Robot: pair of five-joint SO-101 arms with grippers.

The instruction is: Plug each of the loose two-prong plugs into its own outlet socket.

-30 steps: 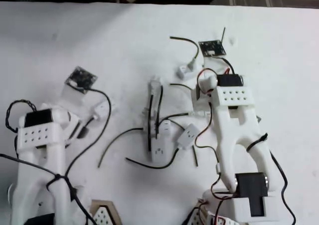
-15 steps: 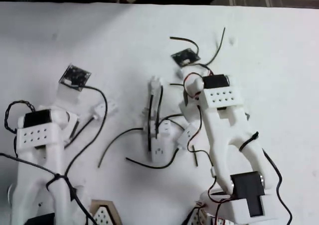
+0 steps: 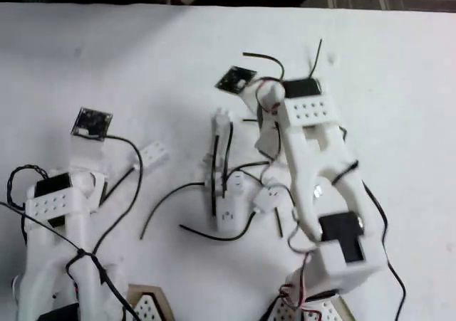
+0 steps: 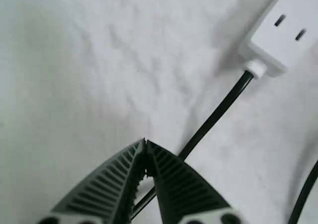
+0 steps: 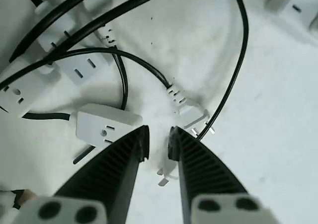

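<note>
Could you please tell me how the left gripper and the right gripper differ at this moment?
On the left gripper the jaws meet at the tips; on the right gripper they stand slightly apart. The left gripper hangs by one black cord; the right gripper hangs near a white plug. Both have dark ribbed jaws.

White bench (image 3: 107, 43) under everything, bunch of white plastic outlet blocks (image 3: 229, 196) in the middle, lone white outlet block (image 3: 153, 152) to its left, left gripper (image 4: 145, 147) over that block's black cord (image 4: 213, 117), right gripper (image 5: 158, 142) to the right of the bunch, white two-prong plug (image 5: 191, 115) just beside it.
</note>
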